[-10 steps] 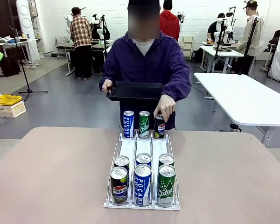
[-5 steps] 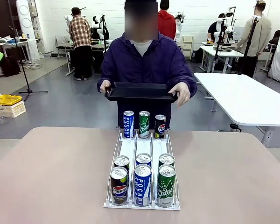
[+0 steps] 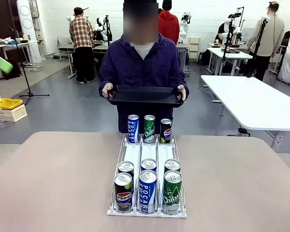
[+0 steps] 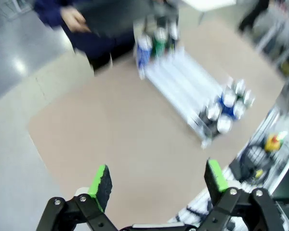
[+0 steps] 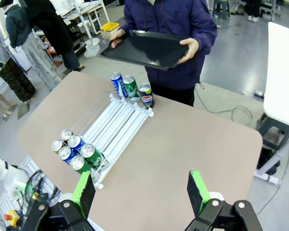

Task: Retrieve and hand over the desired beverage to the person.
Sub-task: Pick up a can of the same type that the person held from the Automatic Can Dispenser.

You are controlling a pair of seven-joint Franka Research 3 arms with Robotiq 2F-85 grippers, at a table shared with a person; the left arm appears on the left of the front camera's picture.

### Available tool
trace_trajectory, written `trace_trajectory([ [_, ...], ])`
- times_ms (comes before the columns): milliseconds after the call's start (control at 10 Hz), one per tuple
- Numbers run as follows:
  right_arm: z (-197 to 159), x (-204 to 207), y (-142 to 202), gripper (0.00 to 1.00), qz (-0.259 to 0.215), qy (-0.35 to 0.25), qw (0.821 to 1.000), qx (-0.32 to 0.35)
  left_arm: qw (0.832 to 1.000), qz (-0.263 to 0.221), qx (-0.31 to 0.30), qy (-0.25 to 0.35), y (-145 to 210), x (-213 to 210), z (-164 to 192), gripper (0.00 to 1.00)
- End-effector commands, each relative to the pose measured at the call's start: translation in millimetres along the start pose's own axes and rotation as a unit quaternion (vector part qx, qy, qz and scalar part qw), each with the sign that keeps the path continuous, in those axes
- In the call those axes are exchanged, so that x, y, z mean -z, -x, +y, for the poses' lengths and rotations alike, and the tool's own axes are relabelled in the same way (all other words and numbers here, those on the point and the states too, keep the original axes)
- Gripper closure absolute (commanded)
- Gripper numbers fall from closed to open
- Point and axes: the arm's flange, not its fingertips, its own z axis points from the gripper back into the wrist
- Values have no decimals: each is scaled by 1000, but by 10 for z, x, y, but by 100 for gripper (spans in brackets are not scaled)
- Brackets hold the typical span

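Person: the person (image 3: 142,63), in a dark navy-purple zip jacket over white, stands at the table's far edge, facing the rack
Tray: a black tray (image 3: 145,95), rectangular and shallow with a raised rim and a slight sheen, held level at waist height by both hands (image 3: 181,92), one at each short end, above and beyond the far edge
Table: the table (image 3: 53,179) has a matte beige top with rounded corners
Rack: a white three-lane rack (image 3: 147,152) with thin rails runs from near edge to far edge along the table's middle
Far cans: a blue Pocari can (image 3: 133,128), a green Chilsung can (image 3: 149,128) and a dark Pepsi can (image 3: 166,131) stand upright, side by side, at the rack's far end
Near cans: six cans (image 3: 147,191) with silver tops, two deep in each lane, at the rack's near end
In the way: the far cans stand between the bare lanes and the person
Left gripper: the left gripper (image 4: 158,180), seen blurred, is spread wide and holds nothing, high over the table's edge
Right gripper: the right gripper (image 5: 141,191), green pads well apart, grasps nothing, high over the table's edge
Around: a white table (image 3: 251,101) off to the right, a yellow crate (image 3: 6,103) on the grey floor
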Motion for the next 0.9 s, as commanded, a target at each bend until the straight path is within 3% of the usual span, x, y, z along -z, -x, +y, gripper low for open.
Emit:
trace_trajectory([
  [0, -3, 7, -7, 0, -2, -2, 1000, 0, 988, 150, 37, -19, -376, 514, -746, 0],
  [100, -3, 7, -7, 0, -2, -2, 1000, 0, 970, 235, 59, -27, -478, 862, -1206, 0],
  [200, -3, 7, -7, 0, -2, -2, 1000, 0, 960, 265, 29, -92, -497, 1153, -1619, 0],
  [300, -3, 7, -7, 0, -2, -2, 1000, 0, 949, 272, -30, -157, -484, 1423, -1966, 0],
  [500, -3, 7, -7, 0, -2, -2, 1000, 0, 930, 255, -162, -210, -408, 1743, -2455, 0],
  [800, -3, 7, -7, 0, -2, -2, 1000, 0, 925, 227, -250, -178, -450, 1966, -2455, 0],
])
